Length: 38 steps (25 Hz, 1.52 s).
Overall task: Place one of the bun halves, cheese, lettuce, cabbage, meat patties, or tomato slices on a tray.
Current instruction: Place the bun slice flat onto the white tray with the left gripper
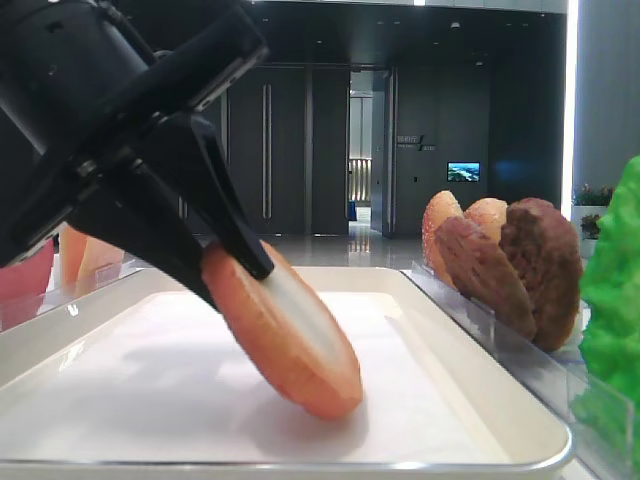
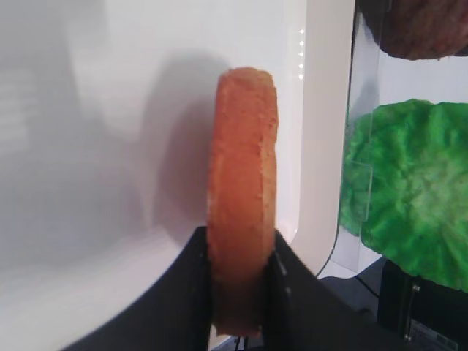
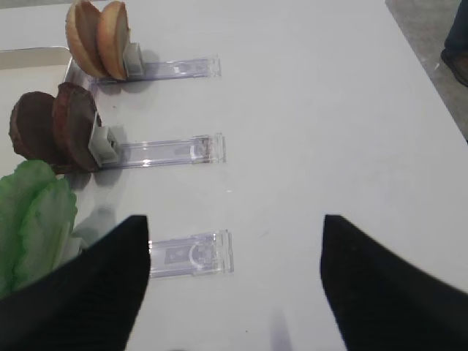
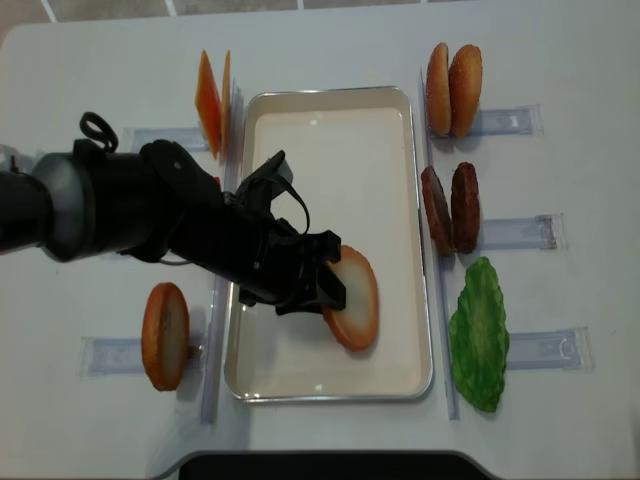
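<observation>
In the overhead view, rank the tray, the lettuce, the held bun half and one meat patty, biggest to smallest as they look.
1. tray
2. lettuce
3. bun half held by the left gripper
4. meat patty, though it stands on edge, so its face is foreshortened.

A white bench carries everything. At its middle lies the tray, long side running away from the robot. Clear plastic racks lie flat on the bench along both sides of the tray, three on the right and, as far as the arm lets one see, two on the left. The nearest left rack looks partly hidden under its standing bun.
</observation>
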Tool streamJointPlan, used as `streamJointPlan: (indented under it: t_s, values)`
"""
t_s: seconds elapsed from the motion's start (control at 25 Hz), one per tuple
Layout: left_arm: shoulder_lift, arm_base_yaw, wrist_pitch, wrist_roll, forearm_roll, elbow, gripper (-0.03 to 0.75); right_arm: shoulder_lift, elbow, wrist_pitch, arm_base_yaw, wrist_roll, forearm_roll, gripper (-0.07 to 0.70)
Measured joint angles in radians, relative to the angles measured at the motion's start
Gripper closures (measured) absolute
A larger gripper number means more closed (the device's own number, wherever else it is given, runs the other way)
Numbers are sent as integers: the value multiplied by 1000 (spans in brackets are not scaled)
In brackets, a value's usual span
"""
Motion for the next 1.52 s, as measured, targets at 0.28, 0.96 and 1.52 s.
streamJointPlan:
  t_s: [0.28, 0.96, 1.52]
  values:
    - [4, 1, 0, 1, 0, 0, 580, 0, 0, 0, 0, 0, 0, 160]
    - [21, 2, 3, -40, 30, -5, 515, 0, 0, 0, 0, 0, 0, 160]
    - [23, 2, 30, -127, 125, -5, 242, 0, 0, 0, 0, 0, 0, 160]
